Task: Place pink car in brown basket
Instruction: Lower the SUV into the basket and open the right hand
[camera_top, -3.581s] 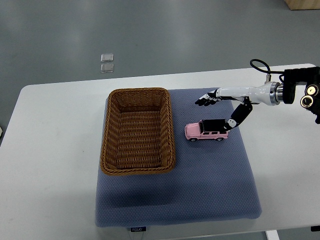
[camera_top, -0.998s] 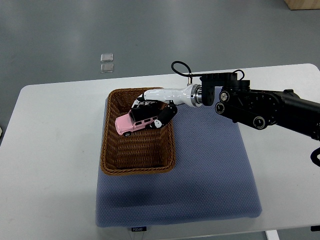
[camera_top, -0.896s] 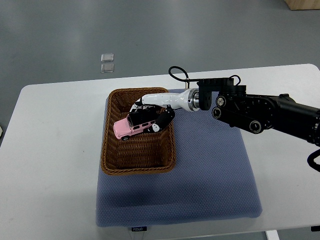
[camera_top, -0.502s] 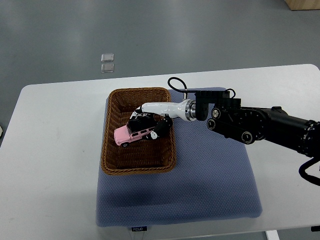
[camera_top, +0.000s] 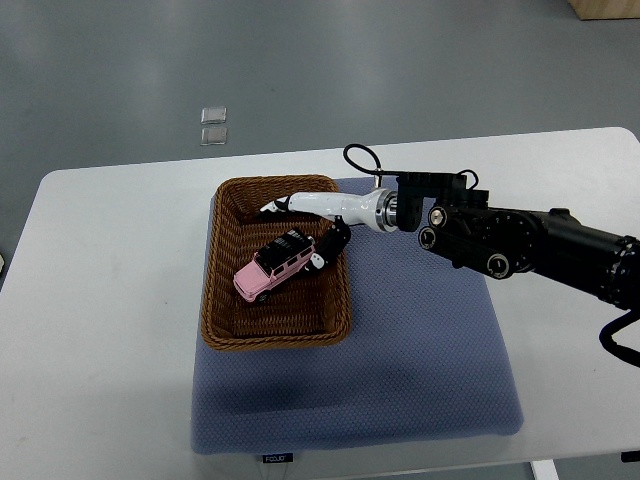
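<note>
Your right hand (camera_top: 300, 215) has its fingers (camera_top: 325, 250) spread, gripping nothing (thumb barely touching), so the pink car (camera_top: 275, 266) below them rests inside the brown basket (camera_top: 215, 300).

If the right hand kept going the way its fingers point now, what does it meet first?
Probably the far-left wall of the brown basket: the right hand points left above the pink car. Height is unclear.
</note>
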